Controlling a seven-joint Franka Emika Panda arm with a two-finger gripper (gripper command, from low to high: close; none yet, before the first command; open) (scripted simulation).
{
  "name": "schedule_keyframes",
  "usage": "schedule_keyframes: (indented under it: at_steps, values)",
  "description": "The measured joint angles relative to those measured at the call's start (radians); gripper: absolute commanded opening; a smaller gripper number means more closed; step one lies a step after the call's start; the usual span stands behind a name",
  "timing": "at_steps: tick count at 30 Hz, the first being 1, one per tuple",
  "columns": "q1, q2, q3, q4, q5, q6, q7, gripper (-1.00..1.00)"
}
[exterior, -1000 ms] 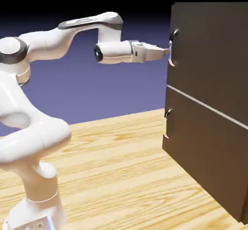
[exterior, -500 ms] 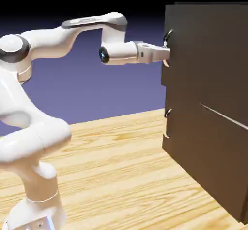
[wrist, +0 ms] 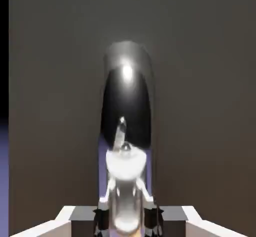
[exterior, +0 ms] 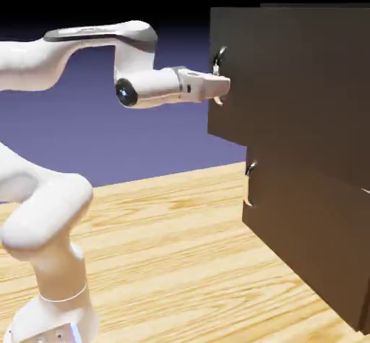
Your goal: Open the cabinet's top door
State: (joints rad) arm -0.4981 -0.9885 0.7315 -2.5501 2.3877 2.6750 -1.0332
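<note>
Arm (exterior: 65, 52): white, rising at the exterior view's left, forearm level and reaching right. Tool (exterior: 219, 84): closed on the handle (exterior: 218, 59), a curved silver-grey bar that in the hand view (wrist: 126, 131) runs up between the two fingers (wrist: 102, 216) and fills the middle of the frame. Top door (exterior: 289, 81): dark brown upper panel, standing forward of the lower door (exterior: 311, 233), its handle edge nearest the arm; judged partly open. Cabinet (exterior: 318, 175): tall dark box at the right, resting on the counter (exterior: 181, 262). Handling note for the step in hand: the pull looks best made level and along the door's swing back toward the arm, wrist square to the panel, grip kept firm so the rounded bar does not slip out of the fingers; a purely straight drag would likely bind the panel or lose the handle. Contents: the interior behind the top door is not visible from either view, so nothing can be listed. Lower door: closed, with its own small handle (exterior: 250, 169) untouched. Counter: pale wood.
</note>
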Motion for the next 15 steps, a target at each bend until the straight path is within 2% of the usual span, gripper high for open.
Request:
schedule_keyframes:
  at_steps: [8, 15]
  values:
    - [0.224, -0.164, -0.290, -0.222, -0.301, -0.153, 0.109, -1.00]
    - [0.298, -0.321, -0.537, -0.349, -0.604, -0.304, 0.214, -1.00]
